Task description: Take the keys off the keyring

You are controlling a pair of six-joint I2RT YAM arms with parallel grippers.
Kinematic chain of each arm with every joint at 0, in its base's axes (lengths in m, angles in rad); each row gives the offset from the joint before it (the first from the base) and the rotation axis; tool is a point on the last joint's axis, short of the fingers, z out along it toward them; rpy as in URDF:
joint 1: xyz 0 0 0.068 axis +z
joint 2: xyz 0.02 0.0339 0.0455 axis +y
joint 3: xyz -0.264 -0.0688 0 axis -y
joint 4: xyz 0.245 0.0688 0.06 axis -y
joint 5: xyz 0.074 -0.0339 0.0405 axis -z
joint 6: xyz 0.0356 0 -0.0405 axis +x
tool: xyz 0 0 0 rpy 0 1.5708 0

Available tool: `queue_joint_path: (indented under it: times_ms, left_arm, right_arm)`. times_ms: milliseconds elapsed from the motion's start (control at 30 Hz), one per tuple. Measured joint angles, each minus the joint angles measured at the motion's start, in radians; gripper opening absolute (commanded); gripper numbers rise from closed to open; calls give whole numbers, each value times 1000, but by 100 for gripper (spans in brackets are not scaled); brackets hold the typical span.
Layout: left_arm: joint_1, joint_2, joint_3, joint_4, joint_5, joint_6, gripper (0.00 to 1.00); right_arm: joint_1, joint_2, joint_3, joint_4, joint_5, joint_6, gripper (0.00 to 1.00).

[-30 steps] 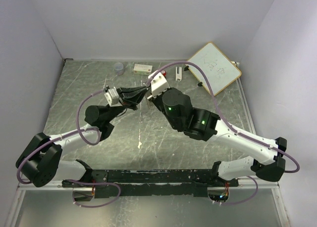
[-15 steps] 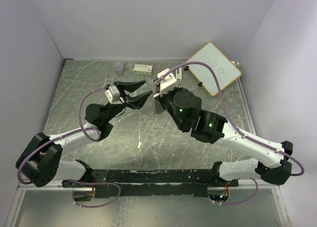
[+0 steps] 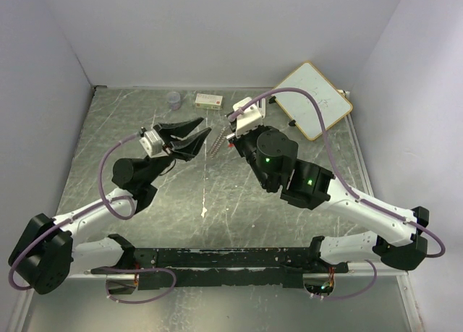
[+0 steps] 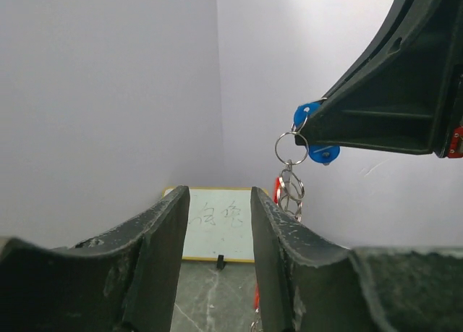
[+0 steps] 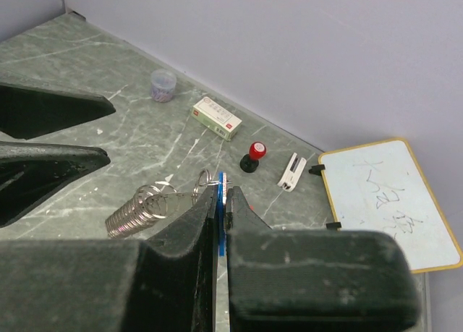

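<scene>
My right gripper (image 5: pixel 223 196) is shut on the blue-headed key (image 5: pixel 219 202), whose blue head also shows in the left wrist view (image 4: pixel 309 115). A small ring (image 4: pixel 291 147) hangs from it, with a chain of silver rings (image 4: pixel 291 194) and a red strip (image 4: pixel 276 190) below. In the right wrist view the silver bunch (image 5: pixel 141 210) hangs left of the jaws. In the top view the bunch (image 3: pixel 215 142) dangles between the two grippers. My left gripper (image 3: pixel 205 128) is open and empty, its fingers (image 4: pixel 163 234) just left of the bunch, apart from it.
A red-and-black knob (image 5: pixel 252 155), a white clip (image 5: pixel 291 171), a small box (image 5: pixel 217 118) and a small cup (image 5: pixel 163 84) stand near the back wall. A whiteboard (image 3: pixel 312 99) lies at the back right.
My left gripper has opened and drawn back to the left. My right gripper has moved up and a little to the right with the key bunch hanging from it.
</scene>
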Motion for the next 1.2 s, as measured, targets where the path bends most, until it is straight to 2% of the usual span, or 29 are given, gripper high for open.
queue_joint_path:
  times_ms: [100,167,200,367,467,867,1200]
  left_arm:
    - [0,-5,10,-28,10,-3,21]
    - [0,-5,21,-46,20,-12,15]
    - [0,-6,24,-51,27,-17,18]
    - [0,-8,81,-112,111,-38,43]
    - [0,-8,118,-134,171,-50,49]
    - [0,-9,125,-140,240,-87,43]
    - [-5,89,128,-77,249,-167,34]
  right_arm:
    - [0,0,4,-3,2,0,0]
    - [0,0,8,-8,4,0,0]
    - [0,0,10,-8,4,1,0]
    - [0,5,27,-15,5,2,0]
    - [0,15,37,-14,4,3,0]
    - [0,51,46,-14,-1,4,0]
    - [0,59,46,-14,-15,5,0]
